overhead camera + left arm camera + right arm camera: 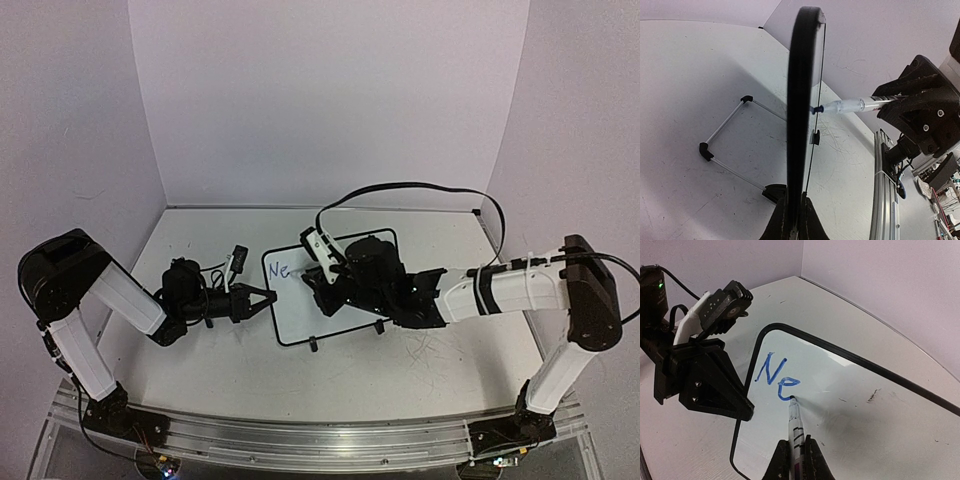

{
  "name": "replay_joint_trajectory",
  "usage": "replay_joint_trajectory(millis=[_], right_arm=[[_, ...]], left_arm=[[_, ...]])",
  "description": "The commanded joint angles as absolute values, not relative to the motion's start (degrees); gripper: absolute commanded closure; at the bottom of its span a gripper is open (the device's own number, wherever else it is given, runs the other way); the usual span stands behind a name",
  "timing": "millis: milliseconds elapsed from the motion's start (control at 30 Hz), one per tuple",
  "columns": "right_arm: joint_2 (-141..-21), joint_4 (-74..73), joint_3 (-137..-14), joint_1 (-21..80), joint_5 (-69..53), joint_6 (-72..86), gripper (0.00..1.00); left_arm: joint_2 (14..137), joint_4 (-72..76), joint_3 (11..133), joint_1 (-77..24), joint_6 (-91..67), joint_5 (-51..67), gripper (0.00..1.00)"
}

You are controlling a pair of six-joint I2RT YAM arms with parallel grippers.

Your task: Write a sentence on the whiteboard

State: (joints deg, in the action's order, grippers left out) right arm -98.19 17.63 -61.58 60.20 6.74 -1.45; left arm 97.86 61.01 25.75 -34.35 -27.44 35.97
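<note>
The whiteboard (300, 312) stands tilted at the table's middle, white with a thin black frame. Blue letters "Ne" (279, 270) are written at its upper left, and they also show in the right wrist view (776, 376). My left gripper (262, 298) is shut on the whiteboard's left edge (801, 100) and steadies it. My right gripper (318, 283) is shut on a marker (796, 427) whose tip touches the board at the end of the "e". The marker (852, 105) also shows edge-on in the left wrist view, touching the board.
The board's wire stand (725, 135) and a black foot (772, 191) rest on the white table behind it. A black cable (420, 188) loops over the back of the table. Faint grey scribbles (430, 348) mark the table at the right.
</note>
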Motion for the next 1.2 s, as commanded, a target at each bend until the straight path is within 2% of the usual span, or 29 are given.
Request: replay_joint_trajectory(millis=[0, 167, 500, 1167], right_arm=[[-94.7, 21.1, -59.9, 59.7, 10.7, -1.9, 1.0], [-89.4, 24.8, -55.8, 59.7, 6.3, -2.4, 1.0], [-95.8, 23.5, -61.1, 59.5, 4.1, -3.9, 1.0], [-96.4, 23.9, -61.6, 59.5, 7.2, -3.2, 1.0]], left_arm=[[96.3, 58.1, 25.0, -34.3, -27.8, 35.3, 1.0], [96.2, 58.1, 24.9, -34.3, -27.8, 35.3, 1.0], [96.2, 58.1, 25.1, -34.3, -27.8, 35.3, 1.0], [95.8, 57.9, 24.6, -34.3, -27.7, 35.2, 1.0]])
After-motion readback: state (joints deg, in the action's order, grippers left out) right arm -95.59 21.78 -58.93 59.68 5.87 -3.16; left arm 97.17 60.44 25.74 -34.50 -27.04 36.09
